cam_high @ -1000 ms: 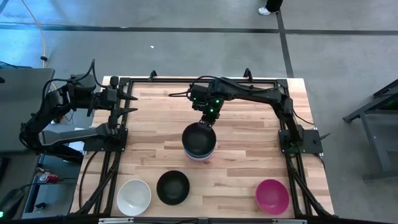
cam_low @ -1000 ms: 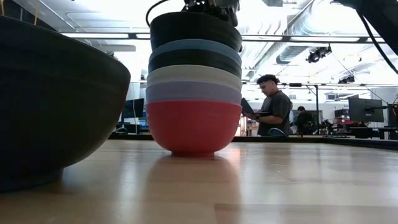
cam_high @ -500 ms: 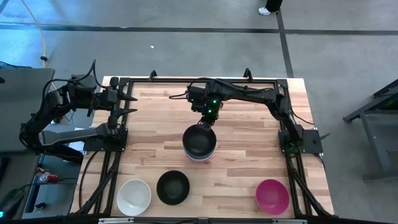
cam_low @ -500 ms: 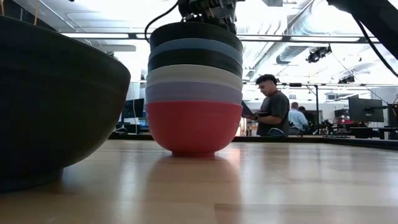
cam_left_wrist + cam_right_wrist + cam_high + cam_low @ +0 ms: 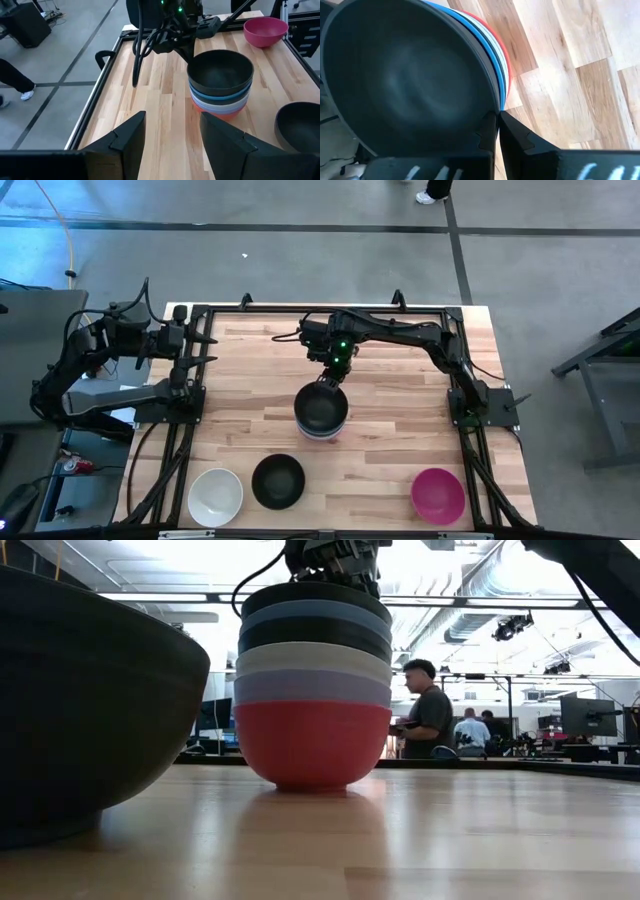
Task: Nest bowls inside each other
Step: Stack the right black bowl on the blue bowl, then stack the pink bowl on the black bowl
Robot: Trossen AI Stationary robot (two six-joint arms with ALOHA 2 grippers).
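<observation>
Right hand [image 5: 497,116] pinching top bowl's [image 5: 405,75] rim

Right tool [image 5: 325,379] pinched shut; left tool [image 5: 212,348] (idle) part open.

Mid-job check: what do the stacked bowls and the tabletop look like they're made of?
The stacked bowls look like matte moulded plastic, possibly melamine: flat solid colours, smooth walls, only soft sheen inside the top black bowl. The look alone can't rule out glazed ceramic. The tabletop looks like butcher-block wood with a light sealed finish: joined pale and tan strips with visible grain.
</observation>
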